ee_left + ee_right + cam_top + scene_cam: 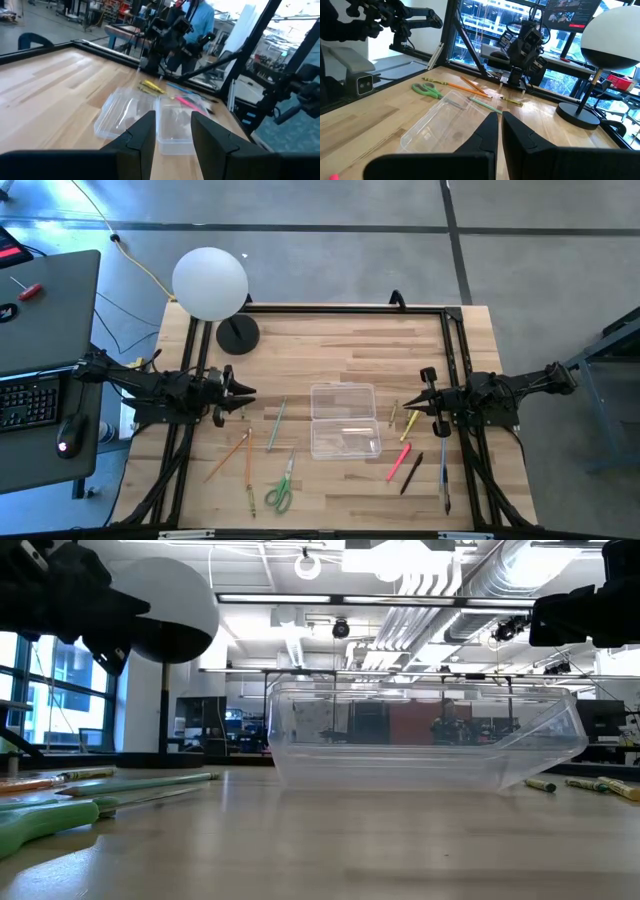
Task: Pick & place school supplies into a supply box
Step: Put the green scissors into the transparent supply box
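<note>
Clear rectangular plastic supply box (345,420) open at table centre, lid flat beside tray; looks empty, though see-through walls make that hard to judge.
Left gripper (248,395) at 9 o'clock of box, above table, fingers (142,137) partly open, holding nothing.
Right gripper (412,404) at 3 o'clock, fingers (487,131) pressed together, empty.
Green-handled scissors (279,493) at 7 o'clock.
2 orange-wood pencils (238,455) at 8 o'clock.
Pink pen (399,461) at 4 o'clock.
White globe lamp on black base (210,284) at 11 o'clock.

Clear supply box (345,421) lies open mid-table, pencils, scissors (281,489) and pens scattered around.
</note>
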`<act>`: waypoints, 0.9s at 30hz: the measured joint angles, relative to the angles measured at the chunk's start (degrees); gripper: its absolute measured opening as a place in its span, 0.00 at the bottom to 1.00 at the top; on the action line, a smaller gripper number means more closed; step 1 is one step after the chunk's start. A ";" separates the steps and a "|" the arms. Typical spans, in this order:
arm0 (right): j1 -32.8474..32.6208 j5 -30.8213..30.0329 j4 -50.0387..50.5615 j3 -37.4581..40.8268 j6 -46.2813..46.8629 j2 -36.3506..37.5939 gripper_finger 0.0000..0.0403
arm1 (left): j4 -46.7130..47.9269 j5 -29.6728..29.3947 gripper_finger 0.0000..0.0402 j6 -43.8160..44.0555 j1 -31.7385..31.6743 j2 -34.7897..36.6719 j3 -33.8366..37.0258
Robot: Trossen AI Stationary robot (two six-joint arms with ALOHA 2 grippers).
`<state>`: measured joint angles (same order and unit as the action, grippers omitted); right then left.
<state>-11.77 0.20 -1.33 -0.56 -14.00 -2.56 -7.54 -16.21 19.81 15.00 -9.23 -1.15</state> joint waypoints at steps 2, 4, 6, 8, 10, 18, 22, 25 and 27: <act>0.00 -0.01 -0.01 0.00 0.00 0.02 0.01 | 0.43 -0.34 0.39 0.73 0.00 -0.02 0.00; 0.00 0.00 0.00 0.00 0.00 0.02 0.01 | 0.47 -0.71 0.39 2.06 0.00 -0.02 0.00; 0.00 -0.02 -0.01 0.00 0.00 0.02 0.01 | 0.43 -2.08 0.39 3.80 0.00 -0.02 0.00; 0.00 0.00 -0.02 0.00 0.00 0.00 0.01 | 0.45 -3.95 0.39 4.99 0.01 -0.02 0.00; 0.00 0.00 -0.02 0.00 0.00 0.01 0.01 | 0.43 -5.36 0.39 6.11 0.00 -0.02 0.00; 0.00 -0.01 -0.01 0.00 0.00 0.00 0.01 | -0.08 -3.86 0.39 11.16 0.00 -0.02 0.00; 0.00 -0.02 -0.01 0.00 0.01 0.00 0.01 | -0.08 -3.81 0.39 12.92 0.00 -0.02 0.00; 0.00 -0.02 0.00 0.00 0.00 0.00 0.01 | -0.01 -3.76 0.39 13.38 0.00 -0.02 0.00; 0.00 -0.02 -0.02 0.00 0.00 -0.01 0.01 | -0.01 -4.04 0.39 12.27 0.00 -0.02 0.00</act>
<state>-11.77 0.19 -1.34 -0.56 -14.00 -2.57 -7.55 -20.25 32.07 15.00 -9.26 -1.15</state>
